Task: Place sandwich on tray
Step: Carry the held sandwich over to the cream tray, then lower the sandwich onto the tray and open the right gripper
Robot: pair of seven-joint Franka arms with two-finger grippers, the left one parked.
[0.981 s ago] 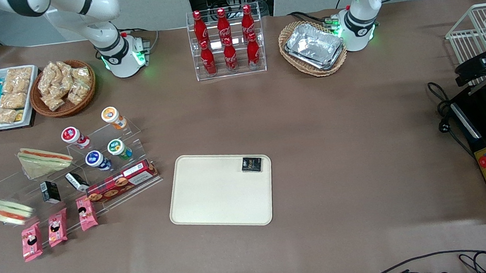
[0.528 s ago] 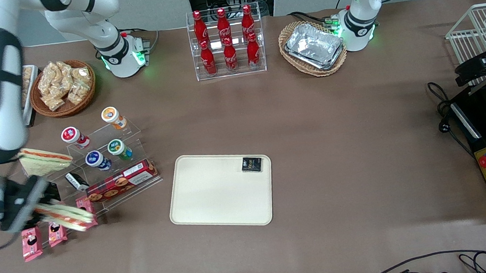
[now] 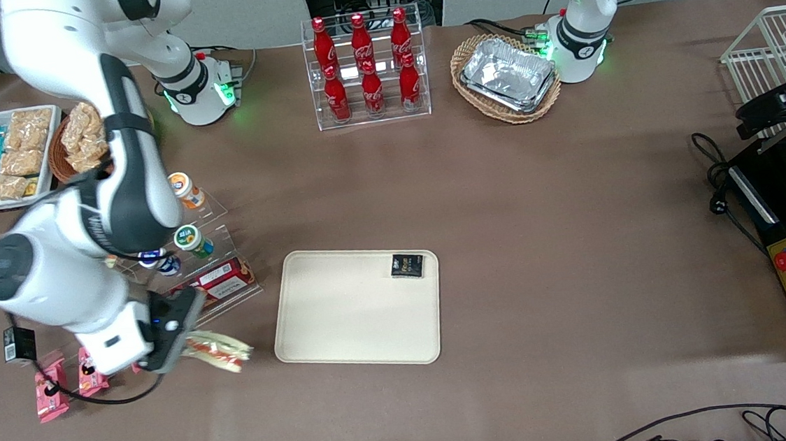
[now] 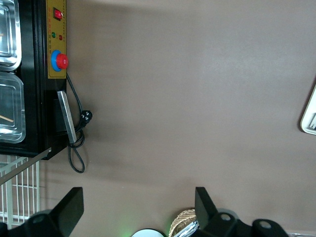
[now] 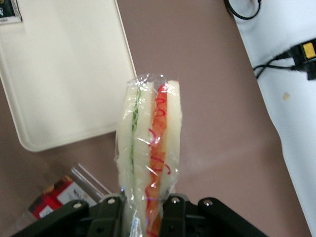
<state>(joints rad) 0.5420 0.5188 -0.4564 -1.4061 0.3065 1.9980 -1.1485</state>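
The pincer (image 3: 188,342) was clamped on the sandwich (image 3: 217,351), carried above the surface just beside the tray (image 3: 345,322), toward the working arm's end; pickup looked done; what remained, by my judgement, was moving over the tray, lowering and releasing.

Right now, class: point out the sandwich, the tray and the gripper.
sandwich (image 5: 149,148): right wrist view, middle of its wrapped edge.
tray (image 3: 344,315): front view, bare floor.
gripper (image 5: 141,210): right wrist view, between the fingers clamping the sandwich.
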